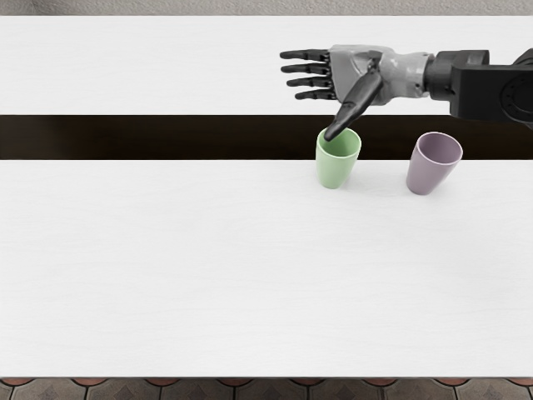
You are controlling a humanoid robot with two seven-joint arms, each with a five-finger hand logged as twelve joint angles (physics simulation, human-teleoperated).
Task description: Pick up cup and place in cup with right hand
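Observation:
My right hand [312,108] reaches in from the right edge, fingers spread and pointing left, holding nothing. Its thumb angles down and its tip overlaps the rim of the green cup [335,171]; whether they touch cannot be told. That cup stands upright with its mouth up. To its right, below my right wrist, the purple cup [426,173] also stands upright, a gap apart from the green one.
The white table [208,267] has a dark band [150,137] running across it behind the cups. Its front edge lies near the picture's bottom, with a tiled floor [275,390] beyond. The left arm is out of view.

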